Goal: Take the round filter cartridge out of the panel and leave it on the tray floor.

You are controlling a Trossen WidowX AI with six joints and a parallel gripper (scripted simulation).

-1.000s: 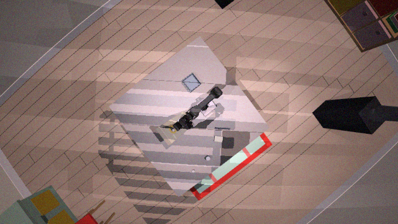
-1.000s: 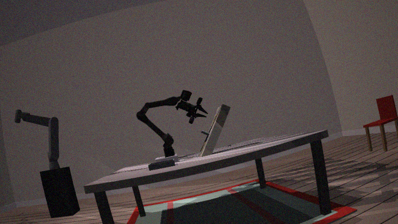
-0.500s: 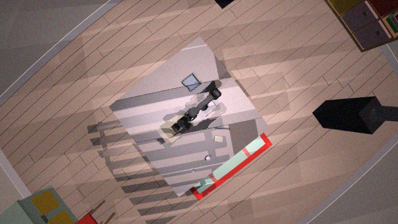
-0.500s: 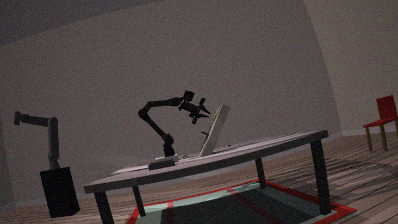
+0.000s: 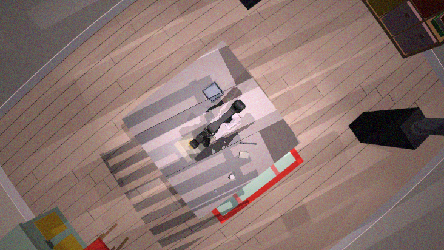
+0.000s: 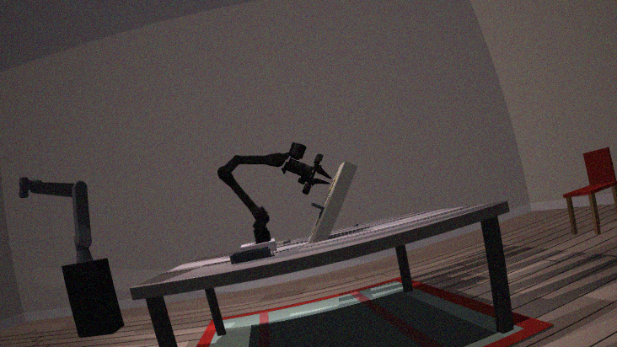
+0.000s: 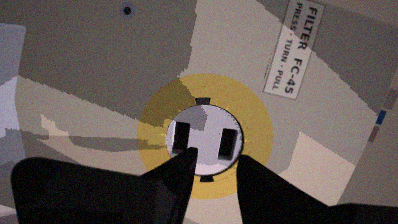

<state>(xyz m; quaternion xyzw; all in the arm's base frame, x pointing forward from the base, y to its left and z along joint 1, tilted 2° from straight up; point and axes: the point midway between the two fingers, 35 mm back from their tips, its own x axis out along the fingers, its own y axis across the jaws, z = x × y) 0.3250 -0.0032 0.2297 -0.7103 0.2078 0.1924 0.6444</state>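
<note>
The filter cartridge [image 7: 206, 137] is a round pale face with two dark slots, inside a yellow ring [image 7: 259, 135] on the tilted service panel [image 7: 235, 55] [image 6: 335, 206] [image 5: 181, 145]. It appears seated in the panel. My gripper [image 7: 217, 159] [image 6: 329, 180] is partly open, with nothing between its fingers. In the wrist view the left fingertip overlaps the face just right of the left slot; the right fingertip is at the lower right rim. In the exterior view the tips are very close to the panel; contact cannot be told. The tray [image 5: 213, 90] looks empty.
A label [image 7: 294, 50] is on the panel above right of the ring. A handle-like part [image 6: 318, 205] sticks out lower on the panel. A white block [image 5: 244, 154], a dark rod [image 5: 247, 142] and a small white cylinder [image 5: 231, 176] are on the table.
</note>
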